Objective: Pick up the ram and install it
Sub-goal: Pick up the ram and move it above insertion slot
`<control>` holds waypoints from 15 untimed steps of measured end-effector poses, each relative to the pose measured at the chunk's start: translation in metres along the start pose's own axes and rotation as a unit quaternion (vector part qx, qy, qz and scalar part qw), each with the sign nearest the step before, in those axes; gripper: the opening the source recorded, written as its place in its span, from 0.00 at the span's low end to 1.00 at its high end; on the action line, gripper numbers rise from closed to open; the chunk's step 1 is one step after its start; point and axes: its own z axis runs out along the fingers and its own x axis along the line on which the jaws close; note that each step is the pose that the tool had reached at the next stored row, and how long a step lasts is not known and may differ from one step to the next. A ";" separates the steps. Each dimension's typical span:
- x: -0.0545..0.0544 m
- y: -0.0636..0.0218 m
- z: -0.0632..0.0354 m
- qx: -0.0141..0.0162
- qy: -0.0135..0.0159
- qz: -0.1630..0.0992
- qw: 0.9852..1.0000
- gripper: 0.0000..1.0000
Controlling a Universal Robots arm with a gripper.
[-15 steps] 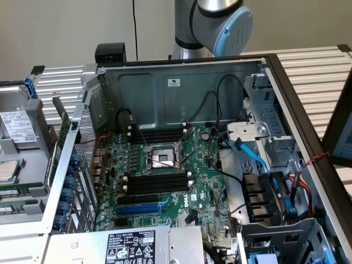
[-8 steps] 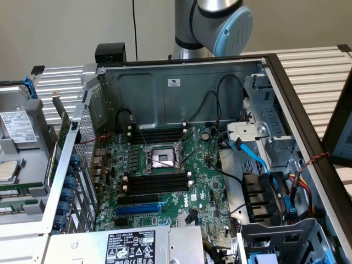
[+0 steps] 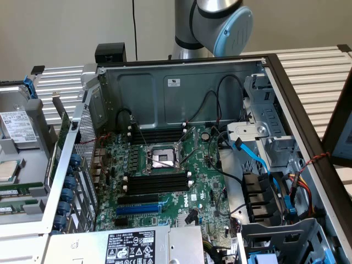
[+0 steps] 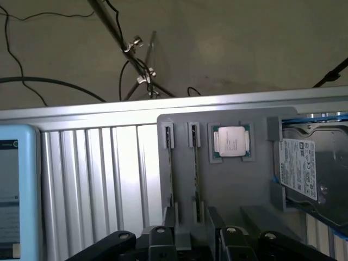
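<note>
Over the grey plastic parts tray (image 4: pixel 239 187), the black hand (image 4: pixel 194 239) hangs open and empty, in line with a thin green ram stick (image 4: pixel 195 174) standing on edge; a clean grip likely needs squarely centred jaws.
</note>
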 end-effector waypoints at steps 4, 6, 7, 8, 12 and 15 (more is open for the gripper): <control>0.000 0.0013 0.0072 0.000 0.000 0.000 1.000 0.36; 0.000 0.0020 0.0109 0.000 0.000 0.000 1.000 0.36; 0.000 0.0022 0.0126 0.000 0.000 -0.001 1.000 0.36; 0.000 0.0022 0.0146 0.000 0.000 -0.001 1.000 0.36; 0.000 0.0024 0.0218 0.000 0.000 -0.002 1.000 0.36; 0.000 0.0024 0.0272 0.000 0.000 -0.002 1.000 0.36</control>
